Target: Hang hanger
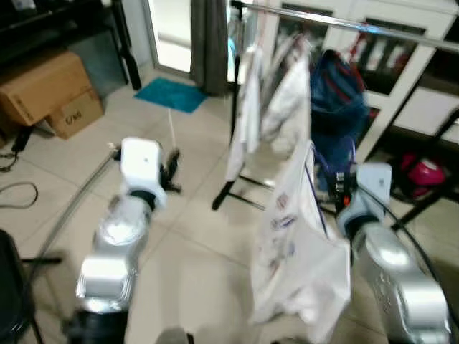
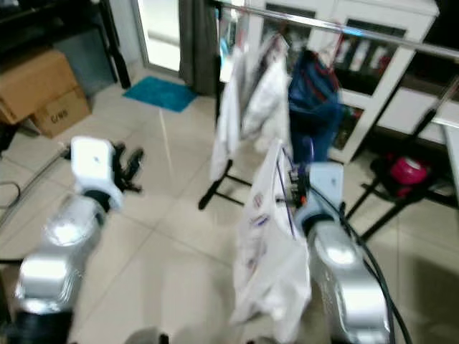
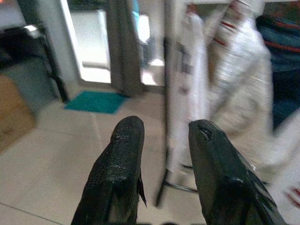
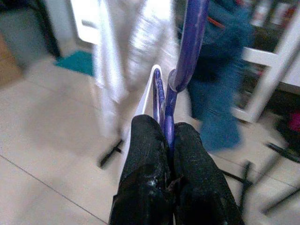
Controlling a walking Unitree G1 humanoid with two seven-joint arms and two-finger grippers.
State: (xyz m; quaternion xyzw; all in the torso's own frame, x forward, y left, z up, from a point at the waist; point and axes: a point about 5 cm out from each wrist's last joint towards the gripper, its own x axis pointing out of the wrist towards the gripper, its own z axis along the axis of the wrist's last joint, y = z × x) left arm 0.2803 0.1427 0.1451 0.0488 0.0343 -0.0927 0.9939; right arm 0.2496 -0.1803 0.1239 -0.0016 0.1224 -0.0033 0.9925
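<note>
One purple hanger (image 4: 165,101), draped with a white shirt (image 1: 297,244), is pinched between the closed fingers of the right gripper (image 4: 168,136), below the rail (image 1: 344,21). Judged light, rigid, sway-prone; grip near the hook. Left gripper (image 3: 164,136) stands open, empty.

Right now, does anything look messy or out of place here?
Nothing stands out. The right gripper holds a purple hanger with a white shirt, near the rail where other clothes hang.

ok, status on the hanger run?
Right tool shut on purple hanger, white garment hanging from it. Left tool open, empty. Rail ahead, not yet reached; white clothes and blue garment already on it.
</note>
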